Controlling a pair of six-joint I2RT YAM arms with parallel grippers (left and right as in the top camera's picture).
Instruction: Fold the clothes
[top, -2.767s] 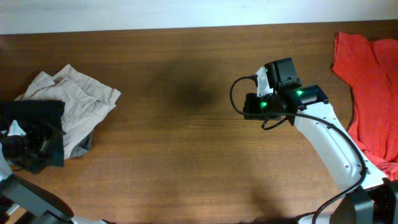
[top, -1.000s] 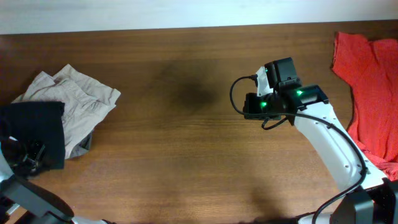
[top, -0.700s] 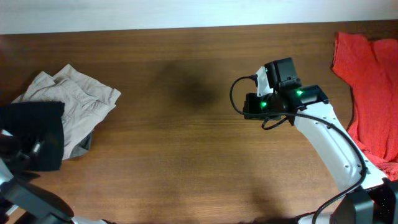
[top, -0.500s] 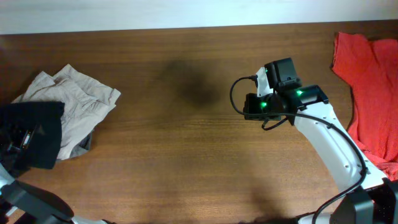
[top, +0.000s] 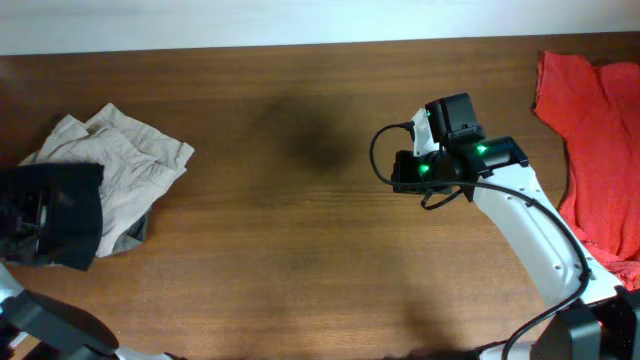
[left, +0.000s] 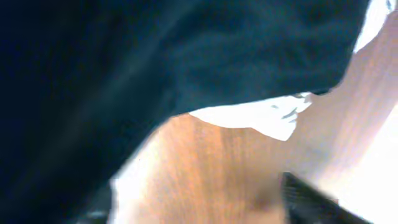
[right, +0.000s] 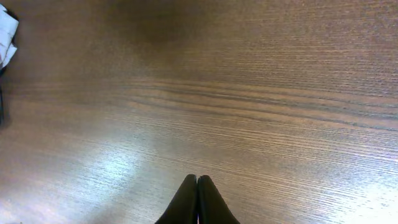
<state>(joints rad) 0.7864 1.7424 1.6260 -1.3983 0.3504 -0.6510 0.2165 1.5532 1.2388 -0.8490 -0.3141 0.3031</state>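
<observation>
The black T-shirt (top: 72, 205) lies bunched at the table's far left, partly on the beige trousers (top: 125, 160). My left gripper (top: 32, 222) sits at its left edge. In the left wrist view the dark cloth (left: 155, 56) fills the top and left, with the pale trousers showing past its edge. The left fingers (left: 199, 208) are wide apart with bare wood between them. My right gripper (right: 197, 182) is shut and empty over bare table near the middle right; it also shows in the overhead view (top: 402, 172).
A bright red garment (top: 590, 130) lies at the table's right edge, beside the right arm. The wooden table (top: 280, 250) has a white wall along its back edge.
My left gripper has moved a little toward the back along the black T-shirt's left edge, and the cloth there has shifted slightly. The right arm has not moved.
</observation>
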